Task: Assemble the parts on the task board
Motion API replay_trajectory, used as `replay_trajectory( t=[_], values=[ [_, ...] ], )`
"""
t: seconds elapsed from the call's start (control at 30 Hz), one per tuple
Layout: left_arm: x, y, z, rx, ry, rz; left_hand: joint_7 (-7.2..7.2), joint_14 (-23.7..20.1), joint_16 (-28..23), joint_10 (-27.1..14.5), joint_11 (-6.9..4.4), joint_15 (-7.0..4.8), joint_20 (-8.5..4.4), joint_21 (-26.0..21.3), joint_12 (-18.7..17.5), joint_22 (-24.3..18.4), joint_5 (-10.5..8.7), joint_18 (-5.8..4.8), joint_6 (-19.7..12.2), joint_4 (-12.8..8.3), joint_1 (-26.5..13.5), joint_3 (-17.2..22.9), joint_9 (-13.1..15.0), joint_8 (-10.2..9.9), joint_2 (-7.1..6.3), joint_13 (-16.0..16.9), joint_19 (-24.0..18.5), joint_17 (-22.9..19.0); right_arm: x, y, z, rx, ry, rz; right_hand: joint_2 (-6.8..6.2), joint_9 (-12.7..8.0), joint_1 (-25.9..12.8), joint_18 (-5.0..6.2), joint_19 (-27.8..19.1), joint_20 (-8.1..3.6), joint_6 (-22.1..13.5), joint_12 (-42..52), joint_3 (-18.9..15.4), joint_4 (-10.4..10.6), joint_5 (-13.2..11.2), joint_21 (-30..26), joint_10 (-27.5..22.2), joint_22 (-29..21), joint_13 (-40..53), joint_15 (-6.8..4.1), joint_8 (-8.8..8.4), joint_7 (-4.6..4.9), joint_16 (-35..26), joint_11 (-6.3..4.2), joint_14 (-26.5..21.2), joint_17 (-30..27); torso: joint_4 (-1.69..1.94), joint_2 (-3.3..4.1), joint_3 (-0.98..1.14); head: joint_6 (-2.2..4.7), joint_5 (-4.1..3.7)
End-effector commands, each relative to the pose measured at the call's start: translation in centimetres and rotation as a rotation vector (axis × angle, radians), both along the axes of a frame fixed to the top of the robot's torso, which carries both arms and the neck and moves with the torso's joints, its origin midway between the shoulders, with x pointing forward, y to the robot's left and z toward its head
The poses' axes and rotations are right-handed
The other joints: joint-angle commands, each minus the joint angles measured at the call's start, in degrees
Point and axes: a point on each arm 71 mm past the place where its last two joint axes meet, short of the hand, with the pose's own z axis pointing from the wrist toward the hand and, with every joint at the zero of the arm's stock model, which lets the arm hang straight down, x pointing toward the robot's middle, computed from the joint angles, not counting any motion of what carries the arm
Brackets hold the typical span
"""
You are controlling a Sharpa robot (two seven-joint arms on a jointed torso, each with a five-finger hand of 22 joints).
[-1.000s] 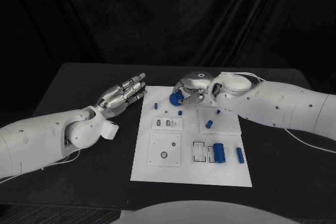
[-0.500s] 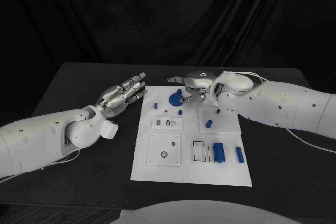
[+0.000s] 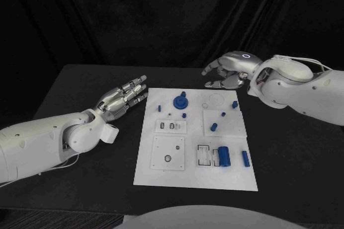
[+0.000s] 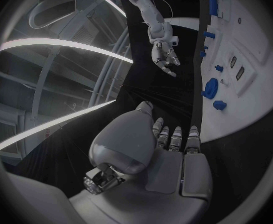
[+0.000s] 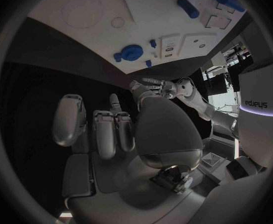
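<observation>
The right hand (image 3: pixel 228 72) hangs above the desk (image 3: pixel 79 85) just beyond the far right corner of the task board (image 3: pixel 197 179), fingers loosely curled and holding nothing, well clear of the parts. The round blue part (image 3: pixel 181 100) stands at the board's far end, seemingly seated there. The left hand (image 3: pixel 126 96) hovers beside the board's left edge, fingers straight and empty, probably parked out of the way. A blue cylinder (image 3: pixel 223 155) and a slimmer blue peg (image 3: pixel 245 158) lie near the board's near right, likely awaiting assembly.
</observation>
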Motion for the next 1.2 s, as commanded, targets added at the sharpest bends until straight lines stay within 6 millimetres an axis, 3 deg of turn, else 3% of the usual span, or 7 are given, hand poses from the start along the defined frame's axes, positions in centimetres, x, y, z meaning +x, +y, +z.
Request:
replay_trajectory(
  t=[0.03,0.13,0.43,0.63,0.93,1.1,1.2],
  values=[
    [-0.1,-0.3,0.1,-0.01,-0.011,-0.008,0.34,0.0,-0.2,0.0,0.27,0.23,0.28,-0.3,-0.4,-0.1,0.18,0.86,0.0,-0.1,0.5,0.3,0.0,0.2,-0.08,-0.1,-0.1,-0.1,-0.2,-2.0,0.4,0.063,0.035,-0.099,-0.54,0.4,-0.2,-0.75,0.3,-0.11,0.7,0.3,-0.3,0.1,-0.3,1.0,6.0,10.6,15.1,0.24,0.27,-0.52,0.3,-0.12,6.2,15.1,-0.07,-0.09,-0.07,0.23,-0.1],
    [-0.1,-0.4,0.1,-0.014,-0.012,-0.011,0.38,0.0,-0.2,0.0,0.31,0.28,0.3,-0.3,-0.4,-0.1,0.23,0.85,0.1,-0.1,0.5,0.3,0.1,0.2,-0.15,-0.1,-0.1,-0.1,-0.7,-4.2,0.2,0.092,0.032,-0.154,-1.24,1.0,0.9,-0.87,0.5,-0.6,2.0,0.3,-0.7,-0.1,-0.8,1.8,6.0,11.1,15.1,-0.53,0.68,-1.99,0.3,-1.22,6.2,15.1,-0.06,-0.16,-0.12,0.28,-0.07],
    [-0.2,-0.4,0.2,-0.025,-0.019,-0.016,0.43,0.0,-0.2,0.0,0.37,0.39,0.36,-0.3,-0.4,-0.1,0.39,0.83,0.3,-0.2,0.6,0.5,0.1,0.3,-0.06,-0.1,-0.1,-0.1,-2.1,-9.1,-1.6,0.132,-0.001,-0.246,-3.11,1.5,2.2,-2.44,3.8,-1.72,2.3,0.3,-1.8,1.9,-1.7,9.5,6.0,13.1,15.1,-1.59,0.02,-2.45,0.3,-1.99,6.2,15.1,-0.42,-0.61,-0.36,0.11,0.63],
    [-0.2,-0.5,0.2,-0.027,-0.019,-0.018,0.45,0.0,-0.2,0.0,0.4,0.44,0.38,-0.3,-0.4,-0.1,0.45,0.82,0.3,-0.2,0.6,0.6,0.1,0.3,-0.04,-0.1,-0.1,-0.1,-2.8,-11.2,-3.5,0.096,-0.007,-0.268,-5.58,1.5,2.3,-2.82,4.4,-2.31,2.1,0.3,-2.9,7.2,-5.1,11.4,6.0,13.6,15.1,-2.1,-0.69,-2.99,0.3,-2.55,6.2,15.1,-0.39,-0.58,-0.18,0.23,-0.36],
    [-0.3,-0.3,0.2,-0.026,-0.018,-0.015,0.61,0.0,-0.2,0.0,0.58,0.59,0.39,-0.3,-0.4,-0.1,0.48,0.74,0.6,-0.3,0.7,0.8,0.1,0.4,-0.09,-0.1,-0.1,-0.1,-3.2,-12.6,-5.8,0.064,0.02,-0.269,-6.37,1.5,2.0,-2.84,4.5,-2.36,2.1,0.3,-3.3,7.9,-4.5,11.6,6.0,13.6,15.1,-2.14,-0.82,-3.08,0.3,-2.64,6.2,15.1,-0.58,-0.59,-0.31,0.12,-0.27],
    [-0.3,-0.3,0.1,-0.025,-0.017,-0.016,0.69,0.0,-0.2,0.0,0.65,0.62,0.39,-0.3,-0.4,-0.1,0.5,0.7,0.8,-0.3,0.7,0.9,0.1,0.4,-0.1,-0.1,-0.1,-0.1,-3.2,-12.9,-6.7,0.049,0.043,-0.275,-6.27,1.5,2.2,-2.81,4.4,-2.41,2.1,0.3,-3.1,7.8,-3.7,11.5,6.0,13.6,15.1,-2.23,-0.95,-3.18,0.3,-2.74,6.2,15.1,-0.21,-0.55,-0.4,0.21,-0.59],
    [-0.3,-0.3,0.1,-0.025,-0.015,-0.016,0.69,0.0,-0.2,0.0,0.65,0.62,0.39,-0.3,-0.4,-0.1,0.5,0.7,0.8,-0.3,0.7,0.9,0.1,0.4,-0.1,-0.1,-0.1,-0.1,-3.1,-12.9,-7.1,0.043,0.057,-0.276,-6.17,1.6,2.2,-2.77,4.3,-2.43,2.5,0.3,-3.0,7.8,-3.4,11.4,6.0,13.5,15.1,-2.24,-0.8,-3.13,0.3,-2.73,6.2,15.1,-0.49,-0.56,-0.35,0.18,-0.4]
  ],
)
